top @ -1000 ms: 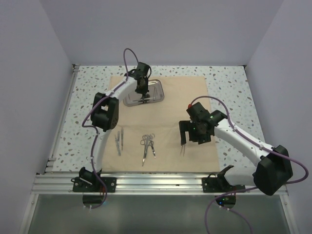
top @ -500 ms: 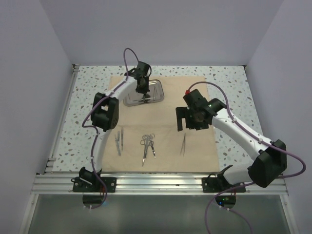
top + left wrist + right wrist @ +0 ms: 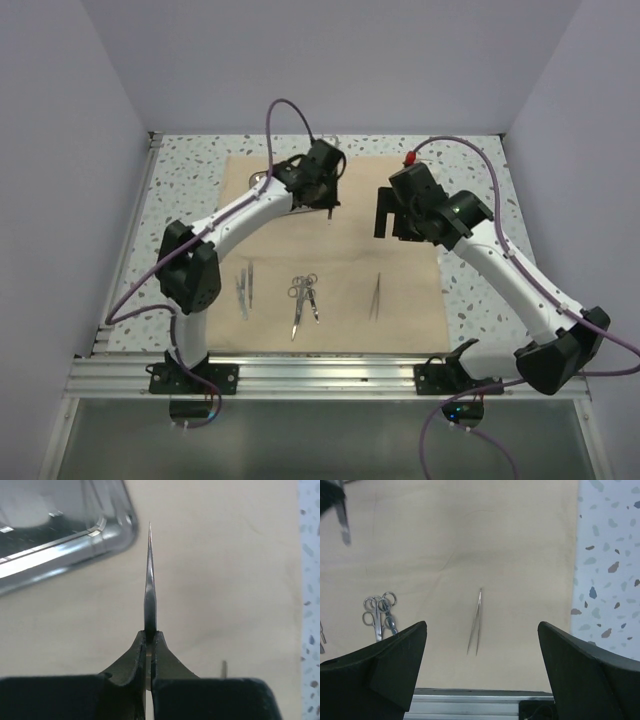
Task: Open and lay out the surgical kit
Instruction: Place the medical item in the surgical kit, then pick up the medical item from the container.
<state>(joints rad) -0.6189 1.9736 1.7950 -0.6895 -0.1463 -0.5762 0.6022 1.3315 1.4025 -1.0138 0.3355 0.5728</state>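
The beige cloth wrap (image 3: 400,290) lies spread flat on the table. The steel tray (image 3: 262,178) sits at its far left, mostly hidden by my left arm; its corner shows in the left wrist view (image 3: 60,535). My left gripper (image 3: 328,200) (image 3: 150,635) is shut on a thin pointed silver instrument (image 3: 150,580), held above the cloth just right of the tray. My right gripper (image 3: 395,222) (image 3: 481,627) is open and empty, high above a pair of tweezers (image 3: 376,296) (image 3: 478,610) lying on the cloth.
Scissors and forceps (image 3: 303,297) (image 3: 380,612) lie at the cloth's near middle, and more thin instruments (image 3: 245,285) lie to their left. Speckled tabletop (image 3: 480,180) surrounds the cloth. The metal rail (image 3: 330,372) runs along the near edge.
My left gripper has lifted the thin instrument out of the tray and swung right over the cloth. My right gripper has risen and moved back, leaving the tweezers on the cloth.
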